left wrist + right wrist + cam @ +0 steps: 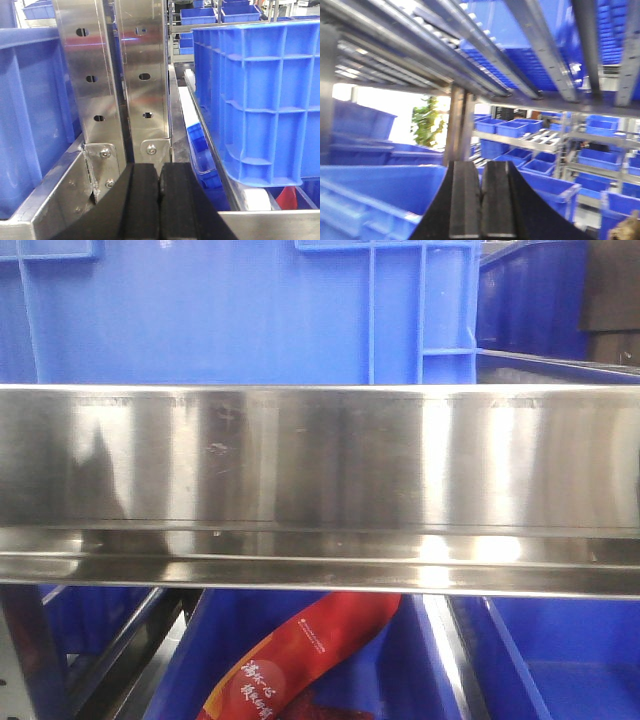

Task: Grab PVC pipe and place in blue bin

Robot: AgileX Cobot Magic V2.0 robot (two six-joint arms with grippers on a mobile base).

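The left gripper (160,202) is clenched on nothing, facing steel shelf uprights (144,75) beside a blue bin (260,100). The right gripper (481,205) is likewise clenched and empty. The PVC pipe cannot be surely made out; a white piece (257,199) below the bin may be it. It is probably light, stiff and slick, so pinch it mid-arc.

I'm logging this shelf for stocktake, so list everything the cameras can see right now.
Steel shelf rail: one, silver, across the front view.
Blue bins: many, blue, above and below the rail, on far racks.
Red packet: one, red with white print, in a bin below the rail.
Slotted uprights: two, silver, left wrist view.
Plant: one, green, far back, right wrist view.
PVC pipe: none seen.
Left jaws: black pads, shut, empty.
Right jaws: black pads, shut, empty.
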